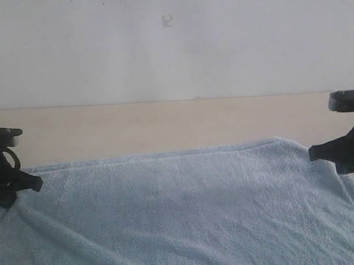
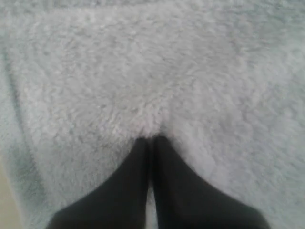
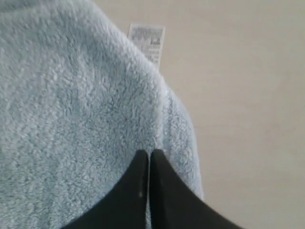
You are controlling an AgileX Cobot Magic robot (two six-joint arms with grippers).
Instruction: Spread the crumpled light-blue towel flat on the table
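The light-blue towel [image 1: 180, 208] lies stretched across the near part of the beige table [image 1: 165, 124], its far hem running almost straight from side to side. My left gripper [image 1: 37, 183] is shut on the towel's far left edge. My right gripper [image 1: 313, 153] is shut on the far right corner. In the left wrist view the black jaws of the left gripper [image 2: 151, 139] pinch fluffy towel [image 2: 152, 71]. In the right wrist view the right gripper [image 3: 148, 152] pinches the towel [image 3: 71, 109] near its hem, and the white tag [image 3: 147, 40] sticks out at the corner.
A white-grey wall [image 1: 173, 44] rises behind the table's far edge. Bare table [image 3: 248, 95] shows beyond the towel's right corner and between the towel's hem and the wall.
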